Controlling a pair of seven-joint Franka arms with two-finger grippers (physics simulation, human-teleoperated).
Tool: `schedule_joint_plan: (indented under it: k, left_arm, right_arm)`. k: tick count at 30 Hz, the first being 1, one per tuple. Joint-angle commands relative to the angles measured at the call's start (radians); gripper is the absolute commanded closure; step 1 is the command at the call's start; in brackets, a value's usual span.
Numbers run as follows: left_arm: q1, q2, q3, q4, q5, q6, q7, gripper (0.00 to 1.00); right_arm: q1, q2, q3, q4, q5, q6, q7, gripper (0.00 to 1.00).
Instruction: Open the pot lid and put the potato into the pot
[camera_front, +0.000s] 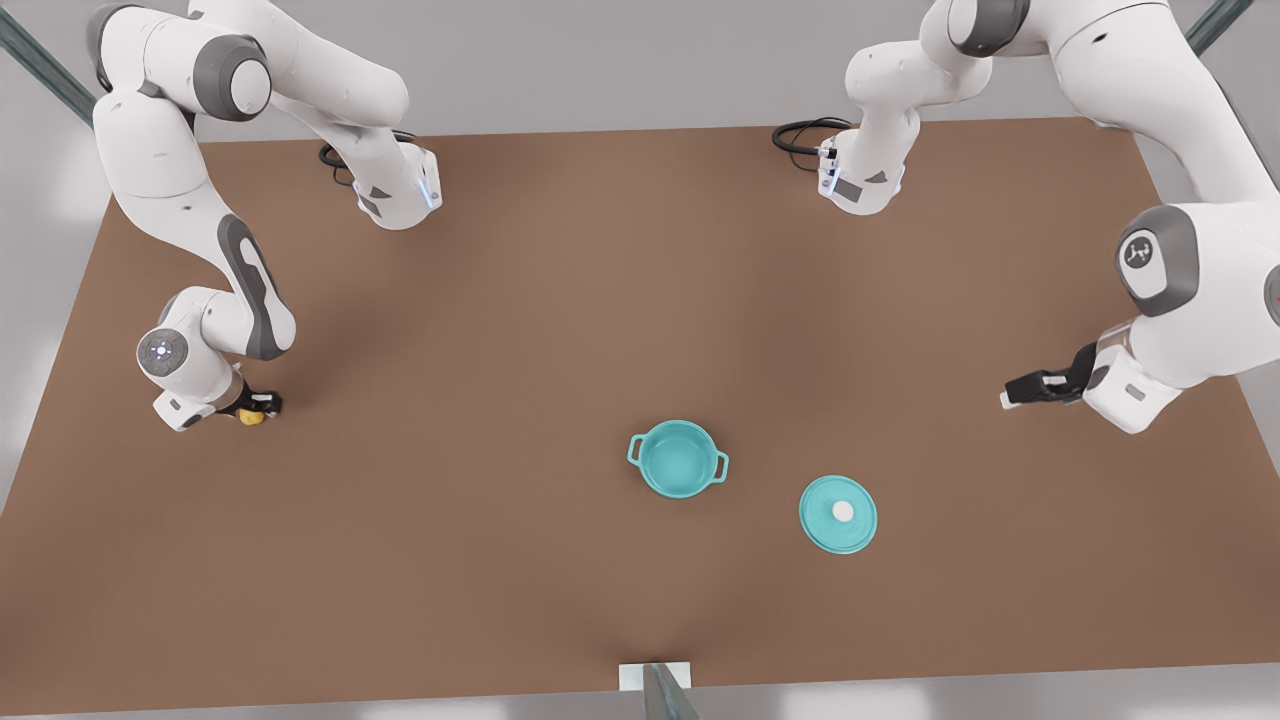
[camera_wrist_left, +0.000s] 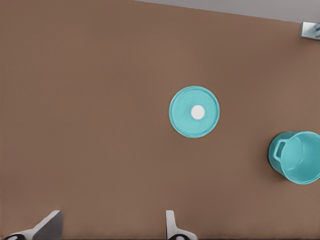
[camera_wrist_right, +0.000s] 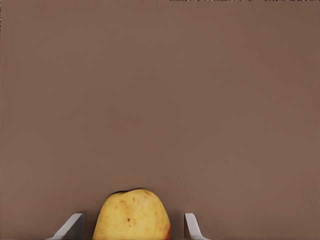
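Observation:
The teal pot (camera_front: 677, 460) stands uncovered and empty near the table's middle; its rim and one handle also appear in the left wrist view (camera_wrist_left: 299, 157). The pot lid (camera_front: 838, 514), a flat teal disc with a white knob, lies on the table to the pot's right in the front view (camera_wrist_left: 194, 111). My left gripper (camera_front: 1015, 392) hovers open and empty (camera_wrist_left: 110, 227) at the front view's right, apart from the lid. The yellow potato (camera_front: 250, 417) lies on the table at the front view's left. My right gripper (camera_front: 255, 408) is open, with the potato (camera_wrist_right: 132, 215) between its fingers and gaps on both sides.
Bare brown table (camera_front: 480, 560) stretches between potato and pot. Black cables (camera_front: 805, 135) lie at the back edge near the arm bases. A small grey post (camera_front: 655, 685) stands at the near edge, also seen as a grey block (camera_wrist_left: 311, 29).

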Motion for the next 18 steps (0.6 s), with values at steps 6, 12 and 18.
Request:
schedule_joint_plan:
  k: [6,12,18]
  left_arm:
    - [0.0,-0.003,0.0,-0.002,0.001,-0.05,0.126,0.0]
    - [0.0,-0.004,0.003,-0.002,0.002,-0.05,0.126,0.0]
    - [0.0,-0.004,0.005,-0.005,0.002,-0.048,0.126,0.0]
  right_arm:
    - [0.001,-0.002,0.0,0.0,0.001,0.005,-0.028,0.44]
    - [0.001,-0.019,0.002,0.0,0.001,-0.003,-0.027,0.49]
    - [0.006,-0.067,0.018,-0.001,0.002,-0.023,-0.022,0.48]
